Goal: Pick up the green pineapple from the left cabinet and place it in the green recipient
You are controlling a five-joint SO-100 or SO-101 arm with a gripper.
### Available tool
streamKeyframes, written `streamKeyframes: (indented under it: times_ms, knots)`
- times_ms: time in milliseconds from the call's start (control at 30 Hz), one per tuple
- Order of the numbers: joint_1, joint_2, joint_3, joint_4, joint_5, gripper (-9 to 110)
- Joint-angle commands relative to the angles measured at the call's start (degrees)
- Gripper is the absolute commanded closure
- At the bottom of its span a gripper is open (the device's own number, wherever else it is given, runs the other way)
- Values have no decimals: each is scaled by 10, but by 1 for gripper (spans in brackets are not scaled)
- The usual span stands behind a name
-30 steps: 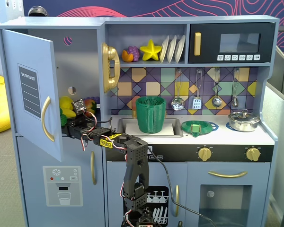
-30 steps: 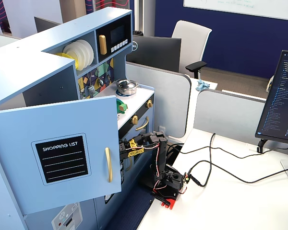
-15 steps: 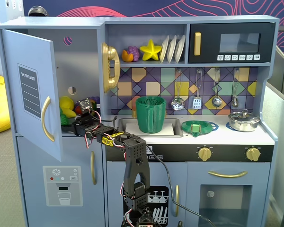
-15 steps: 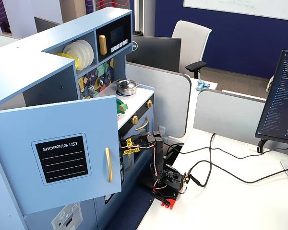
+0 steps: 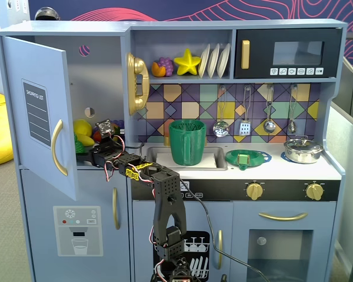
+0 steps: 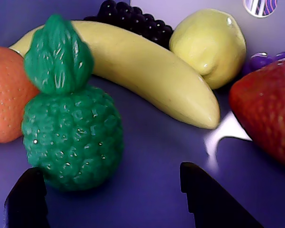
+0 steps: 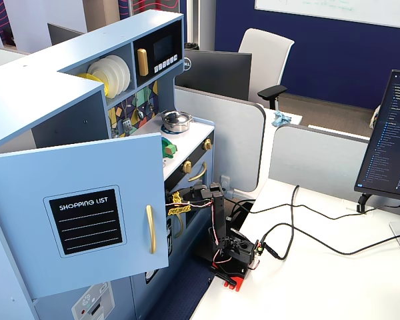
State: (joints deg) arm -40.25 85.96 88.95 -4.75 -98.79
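Green and bumpy, the pineapple stood upright on the open left cabinet shelf beside a banana; the gripper faced it, jaws spread wide, empty, ready to straddle it.

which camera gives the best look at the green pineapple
The wrist view: the green pineapple fills the left of the picture, bumpy body and leafy crown sharp, just ahead of the open gripper. A fixed view shows only a green sliver beside the cabinet door. In the other fixed view the door hides it.
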Motion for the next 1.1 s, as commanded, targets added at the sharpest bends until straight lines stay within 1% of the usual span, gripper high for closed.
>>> streamKeyframes:
  times_ms: [0,433,733,767,833,900,1067]
  knots:
    - [-17,1,-54,-4,5,72]
    - [-33,-40,-98,-3,5,72]
    - [-30,-113,-197,15,14,73]
    - [-28,-124,-210,17,15,75]
    - [-25,-138,-229,28,19,85]
    - [-25,-142,-236,53,2,101]
    - [-26,-114,-220,59,-13,101]
